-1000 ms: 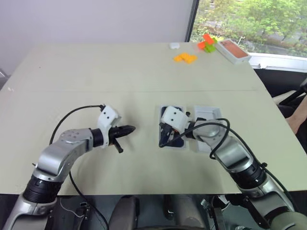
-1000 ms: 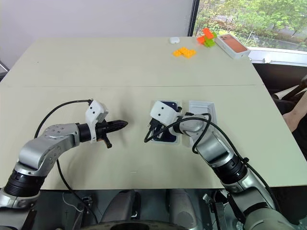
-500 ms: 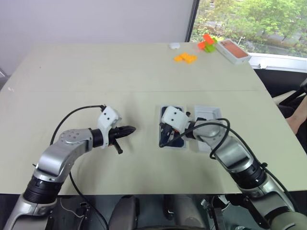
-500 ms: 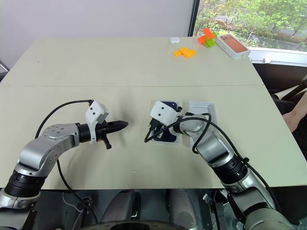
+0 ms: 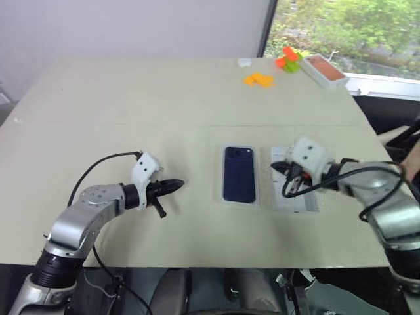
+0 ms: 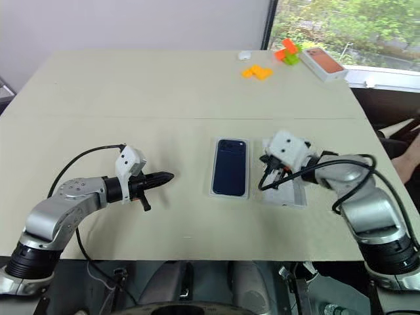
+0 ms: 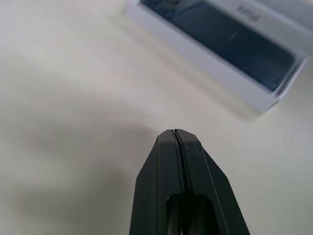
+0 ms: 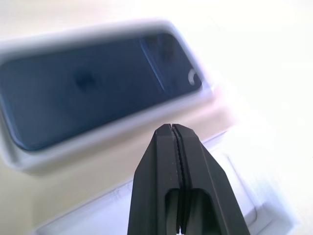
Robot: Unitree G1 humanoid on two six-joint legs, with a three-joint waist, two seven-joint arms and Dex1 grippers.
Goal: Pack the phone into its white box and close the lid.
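Black fingers of the right gripper were pressed together, empty, poised over the lid, which lay open side up on the table. Just beside it, the phone lay face down inside the white box. Left gripper hung well apart, its fingers also together and empty.

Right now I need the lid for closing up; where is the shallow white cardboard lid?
The shallow white cardboard lid lies on the table, right beside the white tray holding the navy phone, under the right hand.
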